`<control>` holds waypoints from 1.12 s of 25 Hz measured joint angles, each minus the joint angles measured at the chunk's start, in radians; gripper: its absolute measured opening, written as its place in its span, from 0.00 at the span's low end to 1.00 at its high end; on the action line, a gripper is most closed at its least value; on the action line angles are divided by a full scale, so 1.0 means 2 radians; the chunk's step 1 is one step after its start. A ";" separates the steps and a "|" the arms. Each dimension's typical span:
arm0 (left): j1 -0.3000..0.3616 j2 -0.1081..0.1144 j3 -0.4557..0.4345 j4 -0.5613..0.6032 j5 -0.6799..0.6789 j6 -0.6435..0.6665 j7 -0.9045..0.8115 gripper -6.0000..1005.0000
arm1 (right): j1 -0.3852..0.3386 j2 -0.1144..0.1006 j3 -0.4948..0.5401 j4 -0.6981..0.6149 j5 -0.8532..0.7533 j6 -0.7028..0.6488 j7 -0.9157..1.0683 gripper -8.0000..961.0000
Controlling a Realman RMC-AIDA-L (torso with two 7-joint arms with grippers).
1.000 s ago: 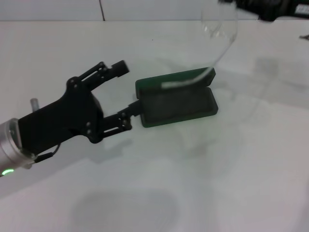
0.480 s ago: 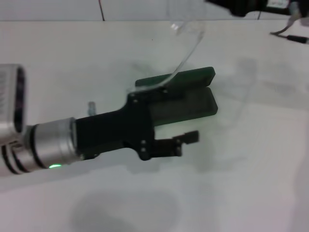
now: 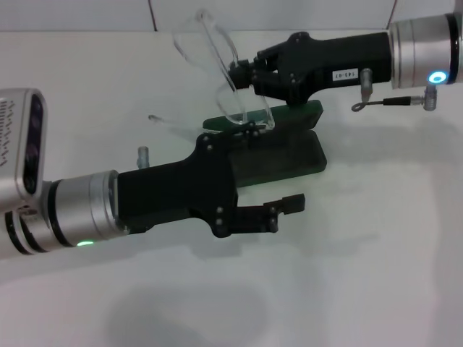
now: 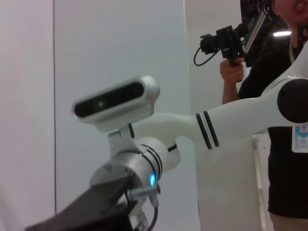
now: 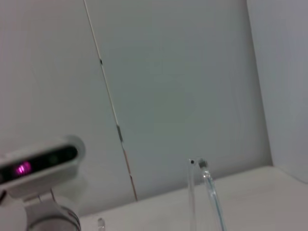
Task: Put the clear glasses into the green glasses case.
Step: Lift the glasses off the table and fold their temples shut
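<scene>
Person (image 4: 284,96) visible from left wrist only.

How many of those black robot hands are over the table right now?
2. The left gripper reaches in over the near side of the open dark green glasses case, fingers spread. The right gripper comes from the far right, holding the transparent plastic glasses above the case.

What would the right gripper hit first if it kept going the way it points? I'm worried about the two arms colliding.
Pointing toward the robot's left, the right gripper holds the clear glasses; beyond them looks like bare table. The left gripper seems nearer and lower, though depth is unclear.
</scene>
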 joint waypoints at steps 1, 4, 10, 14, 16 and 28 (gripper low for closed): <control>0.001 0.002 0.000 0.000 -0.003 0.001 0.000 0.83 | 0.000 0.000 -0.001 0.000 -0.005 0.003 0.000 0.07; 0.001 0.003 -0.002 0.000 -0.004 0.001 0.000 0.83 | 0.001 0.000 -0.001 0.000 -0.019 0.007 0.000 0.07; 0.002 0.009 -0.014 0.001 -0.005 0.002 0.000 0.83 | 0.002 -0.005 -0.001 0.002 -0.030 -0.010 0.000 0.07; 0.002 0.012 -0.014 0.008 -0.007 0.003 0.000 0.83 | 0.002 -0.010 -0.002 0.004 -0.033 -0.018 0.006 0.07; 0.003 0.013 -0.014 0.014 -0.007 0.003 0.000 0.83 | 0.004 -0.010 -0.002 0.004 -0.042 -0.022 0.013 0.07; -0.001 0.011 -0.014 0.028 -0.007 0.005 0.003 0.83 | 0.012 -0.007 0.014 0.005 -0.074 -0.024 0.026 0.07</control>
